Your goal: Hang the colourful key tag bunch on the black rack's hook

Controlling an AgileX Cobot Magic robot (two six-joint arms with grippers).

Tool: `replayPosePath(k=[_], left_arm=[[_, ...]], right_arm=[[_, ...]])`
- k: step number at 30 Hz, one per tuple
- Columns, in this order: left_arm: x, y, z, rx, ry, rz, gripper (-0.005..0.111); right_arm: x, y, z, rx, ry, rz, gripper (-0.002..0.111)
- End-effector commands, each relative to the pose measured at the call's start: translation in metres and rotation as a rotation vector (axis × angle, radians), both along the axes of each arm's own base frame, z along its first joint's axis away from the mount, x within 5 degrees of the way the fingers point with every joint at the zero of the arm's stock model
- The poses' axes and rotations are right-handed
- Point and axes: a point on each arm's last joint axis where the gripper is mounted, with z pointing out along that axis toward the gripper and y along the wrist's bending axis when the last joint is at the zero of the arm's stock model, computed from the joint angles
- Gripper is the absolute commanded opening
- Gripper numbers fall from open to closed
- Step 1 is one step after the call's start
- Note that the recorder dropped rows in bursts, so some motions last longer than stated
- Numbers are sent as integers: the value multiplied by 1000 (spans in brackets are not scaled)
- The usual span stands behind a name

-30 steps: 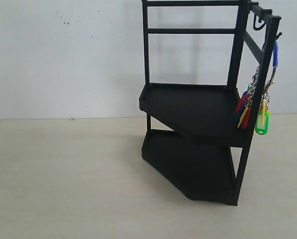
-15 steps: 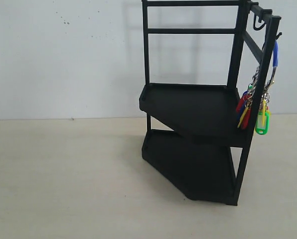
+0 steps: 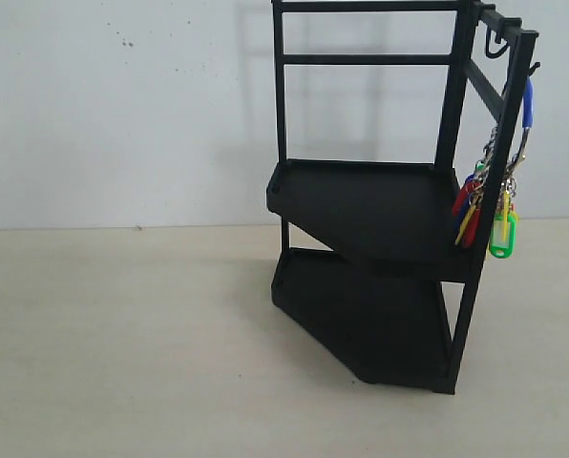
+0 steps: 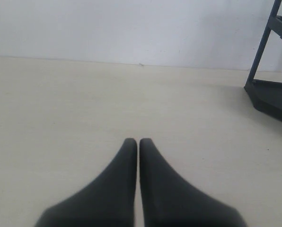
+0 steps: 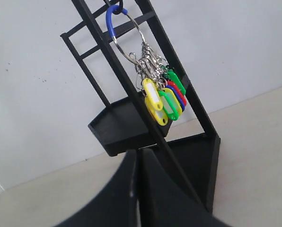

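Stretching across the lower half of the exterior view, a pale beige tabletop (image 3: 122, 363) meets a plain white wall (image 3: 122, 114) that fills the upper half, with a few dark specks at upper left. The black rack (image 3: 361, 200) stands on the tabletop right of centre, its top cut off by the upper edge.

The colourful key tag bunch (image 3: 490, 215) hangs at the right of the frame. Its blue loop (image 3: 527, 103) sits over the hook (image 3: 534, 67) on the front post, and the tags dangle beside the upper tray, clear of the tabletop.

Compared with the exterior pictures from half a second and a second ago, nothing has shifted: rack and bunch sit in the same places.

Counted, there is one rack with two trays, one bunch and two grippers. The yellow, green, red and blue tags overlap, so their number cannot be told.

The left gripper (image 4: 138, 142) has its fingers pressed together on nothing, over bare tabletop. The right gripper (image 5: 137, 153) is likewise closed and empty.
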Motion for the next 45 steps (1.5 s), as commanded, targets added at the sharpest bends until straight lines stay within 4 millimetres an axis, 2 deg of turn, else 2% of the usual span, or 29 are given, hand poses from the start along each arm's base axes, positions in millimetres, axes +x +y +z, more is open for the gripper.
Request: replayPosePath(k=[1,4,8,14,24,31,37,45], left_arm=[[0,0,1,8,-11,0,4],[0,0,1,8,-11,0,4],[0,0,1,8,-11,0,4],[0,0,1,8,-11,0,4],[0,0,1,8,-11,0,4],[0,0,1,8,-11,0,4],[0,0,1,8,-11,0,4],[0,0,1,8,-11,0,4]], right_arm=[[0,0,-1,49,1,0,0],[0,-2,-7,70,79,-22,0],[0,1,-14,-154,124,16,0],[-1,5,-18,-351,126,67,0],[-3,6,-27,-414,218,94,0],[-3,1,-30,-400,273,13,0],[-3,1,-30,-475,262,9,0],[-3,1,-30,-479,257,8,0]])
